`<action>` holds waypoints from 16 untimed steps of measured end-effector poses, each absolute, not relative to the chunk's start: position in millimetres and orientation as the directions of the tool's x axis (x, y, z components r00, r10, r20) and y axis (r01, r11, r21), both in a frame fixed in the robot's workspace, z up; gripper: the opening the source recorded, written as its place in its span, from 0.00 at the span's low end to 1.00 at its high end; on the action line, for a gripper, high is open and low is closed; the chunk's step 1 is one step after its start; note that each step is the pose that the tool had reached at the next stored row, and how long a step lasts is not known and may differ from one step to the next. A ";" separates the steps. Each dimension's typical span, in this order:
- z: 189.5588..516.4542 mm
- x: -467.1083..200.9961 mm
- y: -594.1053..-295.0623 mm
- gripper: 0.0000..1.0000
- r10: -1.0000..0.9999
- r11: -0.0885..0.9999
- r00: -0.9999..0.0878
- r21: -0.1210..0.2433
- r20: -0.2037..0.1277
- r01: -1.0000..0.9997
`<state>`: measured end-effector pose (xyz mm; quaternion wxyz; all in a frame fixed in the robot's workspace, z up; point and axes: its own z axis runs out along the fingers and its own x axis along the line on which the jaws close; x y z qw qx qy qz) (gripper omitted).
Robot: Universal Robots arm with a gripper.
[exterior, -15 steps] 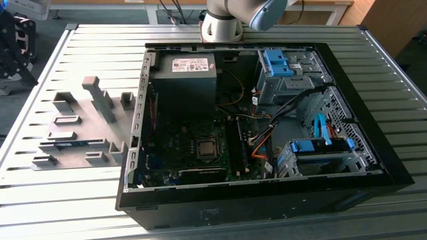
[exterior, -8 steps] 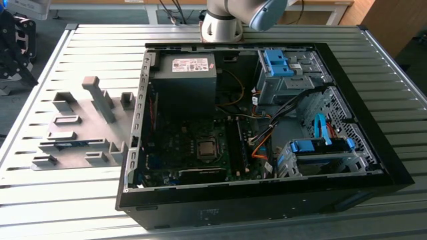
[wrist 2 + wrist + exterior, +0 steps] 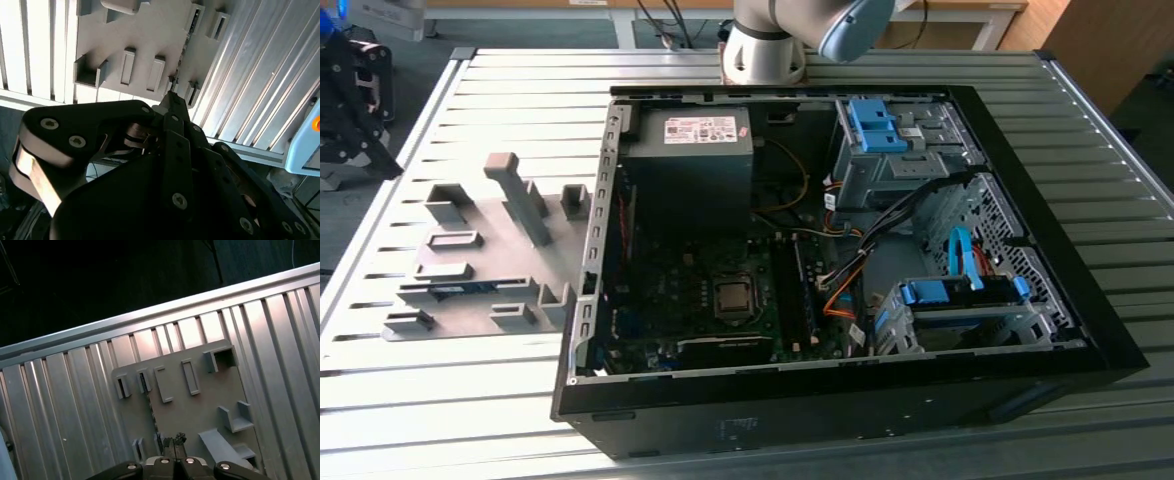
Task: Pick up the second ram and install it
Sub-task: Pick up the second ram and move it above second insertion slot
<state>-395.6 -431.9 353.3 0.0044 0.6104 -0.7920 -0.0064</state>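
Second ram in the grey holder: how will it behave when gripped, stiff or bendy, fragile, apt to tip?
The second ram looks like a thin flat board, so it is probably stiff and light, though likely fragile if bent. It appears to stand on edge between blocks of the grey holder, so a sideways nudge might tip it.

The surface (image 3: pixel 494 80) is silver-grey metal, ribbed in long parallel slats; the holder (image 3: pixel 520 300) is plain matte grey and the ram (image 3: pixel 458 290) is blue. The case (image 3: pixel 854 410) is black, with bright blue brackets (image 3: pixel 870 125), a white sticker (image 3: pixel 700 130), orange and yellow cables (image 3: pixel 843 290) and a dark board (image 3: pixel 667 290). The jaws are black with silver screw heads, and the arm (image 3: pixel 767 45) is pale grey with a light blue cap.
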 end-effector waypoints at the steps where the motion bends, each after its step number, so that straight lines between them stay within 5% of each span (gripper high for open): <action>1: 351.7 -395.6 -431.8 0.11 -0.971 0.237 -0.238 0.015 -0.001 -0.971; 10: 339.9 -400.0 -433.3 0.11 -0.981 0.196 -0.196 0.016 -0.002 -0.980; 14: 338.4 -400.0 -433.3 0.30 -0.984 0.179 -0.179 0.016 -0.002 -0.984; 16: 335.6 -400.1 -433.4 0.30 -0.989 0.145 -0.145 0.016 -0.002 -0.989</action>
